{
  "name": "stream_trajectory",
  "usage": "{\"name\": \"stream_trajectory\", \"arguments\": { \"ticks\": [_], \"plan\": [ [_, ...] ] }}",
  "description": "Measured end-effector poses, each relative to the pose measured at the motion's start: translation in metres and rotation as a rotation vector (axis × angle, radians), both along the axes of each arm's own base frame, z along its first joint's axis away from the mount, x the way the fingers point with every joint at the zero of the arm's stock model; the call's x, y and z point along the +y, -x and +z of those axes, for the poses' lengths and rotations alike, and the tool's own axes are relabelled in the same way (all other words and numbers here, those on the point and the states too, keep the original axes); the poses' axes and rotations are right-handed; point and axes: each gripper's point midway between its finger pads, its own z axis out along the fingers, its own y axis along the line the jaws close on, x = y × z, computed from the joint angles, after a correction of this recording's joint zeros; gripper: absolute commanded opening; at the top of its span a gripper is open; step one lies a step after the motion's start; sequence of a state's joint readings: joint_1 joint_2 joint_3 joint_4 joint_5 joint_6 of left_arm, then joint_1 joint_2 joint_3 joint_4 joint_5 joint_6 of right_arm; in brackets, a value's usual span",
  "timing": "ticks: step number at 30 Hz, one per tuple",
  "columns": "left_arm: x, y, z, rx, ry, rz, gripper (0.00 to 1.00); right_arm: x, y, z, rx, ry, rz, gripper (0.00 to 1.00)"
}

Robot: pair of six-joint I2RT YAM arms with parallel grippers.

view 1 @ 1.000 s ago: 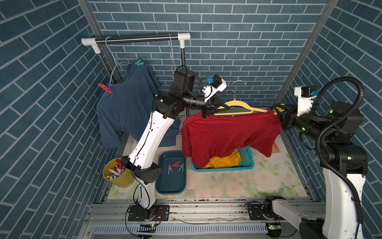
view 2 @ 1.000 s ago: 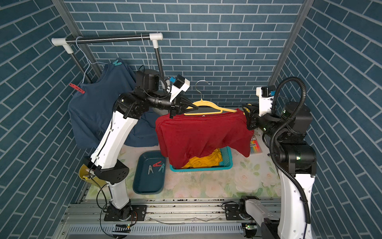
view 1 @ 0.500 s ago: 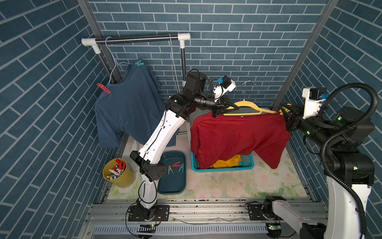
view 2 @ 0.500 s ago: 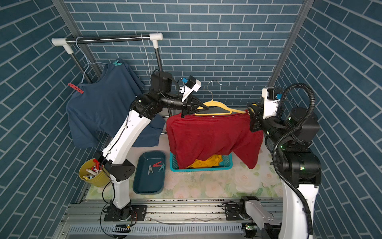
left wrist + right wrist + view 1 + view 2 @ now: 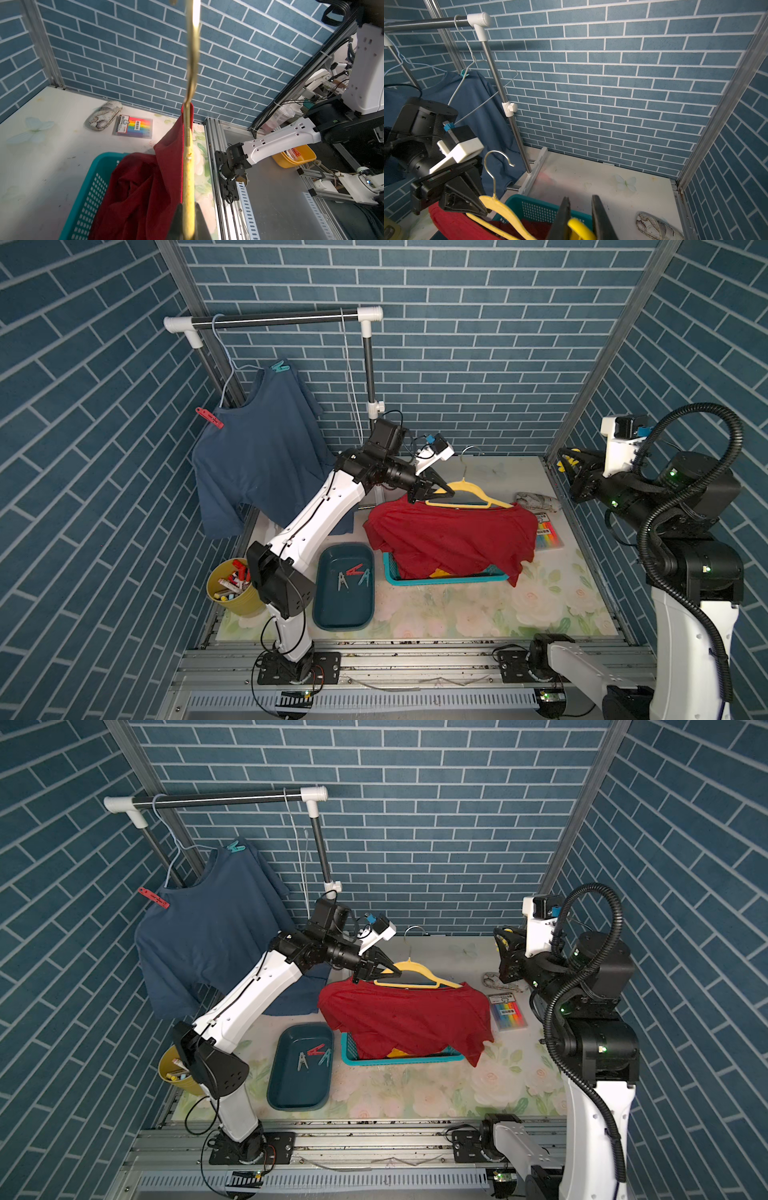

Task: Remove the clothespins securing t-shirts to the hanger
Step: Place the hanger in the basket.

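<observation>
Yellow clothespin is off the red t-shirt and pinched between the fingers of the right gripper. A second ago that gripper was at the shirt's right shoulder. Now it's pulled back right, at the table edge, well apart from the cloth.

Red t-shirt has dropped. It was hanging high and now slumps over the teal basket. The cloth is still looped over the right end of the yellow hanger, and the hanger's left arm is bare. Orange-yellow t-shirt peeks out underneath, inside the basket.

Left gripper is clamped on the hanger's left arm, lower than a second ago. The left arm reaches from its near-left base up and across, wrist about level, pointing right. The right arm stands upright at near right, forearm level, pointing left.

Unchanged:
- Blue t-shirt is on the wire hanger on the rail, far left.
- Teal clothespin and red clothespin are still on its shoulders.
- Three loose clothespins lie in the dark tray, just left of the basket.
</observation>
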State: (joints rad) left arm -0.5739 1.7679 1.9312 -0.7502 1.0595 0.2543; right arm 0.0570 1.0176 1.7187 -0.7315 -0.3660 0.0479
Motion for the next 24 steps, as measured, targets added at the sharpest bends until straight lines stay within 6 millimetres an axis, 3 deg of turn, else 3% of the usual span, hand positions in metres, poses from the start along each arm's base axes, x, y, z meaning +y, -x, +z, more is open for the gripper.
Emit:
{"name": "stream_trajectory", "arguments": {
  "ticks": [3, 5, 9, 13, 15, 18, 24],
  "plan": [
    [0.015, -0.002, -0.006, -0.008, -0.007, 0.039, 0.00, 0.005, -0.006, -0.009, 0.036, -0.031, 0.027, 0.00],
    [0.014, -0.006, -0.016, 0.006, -0.020, 0.048, 0.00, 0.010, -0.013, -0.018, 0.074, -0.063, 0.047, 0.00],
    [0.003, -0.024, -0.054, 0.083, -0.073, 0.065, 0.17, 0.019, -0.027, -0.042, 0.166, -0.139, 0.083, 0.00],
    [-0.003, -0.043, -0.097, 0.158, -0.150, 0.106, 0.36, 0.032, -0.039, -0.080, 0.309, -0.213, 0.108, 0.00],
    [-0.002, -0.050, -0.109, 0.167, -0.185, 0.136, 0.45, 0.040, -0.040, -0.099, 0.379, -0.235, 0.121, 0.00],
    [0.002, -0.057, -0.112, 0.145, -0.220, 0.185, 0.54, 0.058, -0.039, -0.128, 0.476, -0.247, 0.149, 0.00],
    [0.021, -0.067, -0.104, 0.062, -0.293, 0.315, 0.56, 0.088, -0.042, -0.182, 0.678, -0.271, 0.166, 0.00]
  ]
}}
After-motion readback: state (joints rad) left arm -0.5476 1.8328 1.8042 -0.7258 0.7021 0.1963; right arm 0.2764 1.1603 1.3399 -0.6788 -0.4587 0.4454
